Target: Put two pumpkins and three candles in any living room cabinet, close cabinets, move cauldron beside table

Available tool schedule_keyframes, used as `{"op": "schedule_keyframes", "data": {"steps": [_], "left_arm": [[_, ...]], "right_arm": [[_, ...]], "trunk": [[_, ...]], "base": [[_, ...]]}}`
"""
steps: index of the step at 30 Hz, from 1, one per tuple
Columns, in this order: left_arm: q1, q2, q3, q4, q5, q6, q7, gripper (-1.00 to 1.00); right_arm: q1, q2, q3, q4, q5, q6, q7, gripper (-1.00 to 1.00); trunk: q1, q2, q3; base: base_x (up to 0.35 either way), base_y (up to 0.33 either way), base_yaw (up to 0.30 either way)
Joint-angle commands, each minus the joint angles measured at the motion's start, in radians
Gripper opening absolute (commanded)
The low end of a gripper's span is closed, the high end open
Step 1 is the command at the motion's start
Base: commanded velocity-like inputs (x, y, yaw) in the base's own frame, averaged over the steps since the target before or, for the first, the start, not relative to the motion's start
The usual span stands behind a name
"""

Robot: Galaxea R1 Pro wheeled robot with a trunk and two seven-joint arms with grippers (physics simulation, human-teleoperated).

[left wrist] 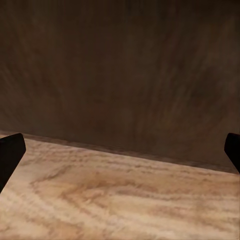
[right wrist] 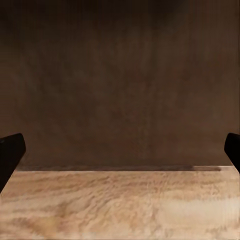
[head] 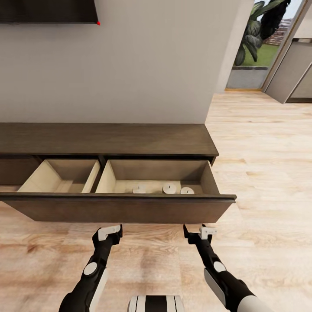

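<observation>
Long dark brown wood cabinet (head: 108, 138) against the wall, drawer pulled out, three small round candles (head: 164, 189) inside its pale wood box, left gripper (head: 108, 234) and right gripper (head: 200, 232) near drawer front, jaws apart, holding nothing

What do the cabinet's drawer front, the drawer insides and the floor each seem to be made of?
Drawer front: dark-brown wood, matt, faint streaky grain. Drawer insides: pale, plain panels, probably light wood or board; no clear grain. Floor: light wood planks, with visible seams and swirling grain, slight sheen.
</observation>
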Motion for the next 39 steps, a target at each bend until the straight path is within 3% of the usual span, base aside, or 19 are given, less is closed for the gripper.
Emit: {"op": "schedule_keyframes", "data": {"steps": [1,17,39], "left_arm": [[0.0,-0.001,0.001,0.0,-0.002,-0.004,0.002,1.0],[0.0,-0.001,0.004,0.002,-0.005,-0.017,0.002,1.0],[0.0,-0.001,0.003,0.002,-0.005,-0.014,0.002,1.0]], "right_arm": [[-0.001,-0.001,0.008,0.001,-0.009,-0.01,-0.005,1.0],[-0.001,0.002,0.006,0.015,-0.009,-0.017,-0.005,1.0],[-0.001,0.003,0.008,0.043,-0.009,-0.02,-0.005,1.0]], "trunk": [[0.0,0.0,-0.001],[0.0,0.0,-0.001],[0.0,0.0,-0.001]], "base": [[0.0,0.018,0.0],[0.117,0.058,0.0],[0.078,-0.067,0.0]]}}
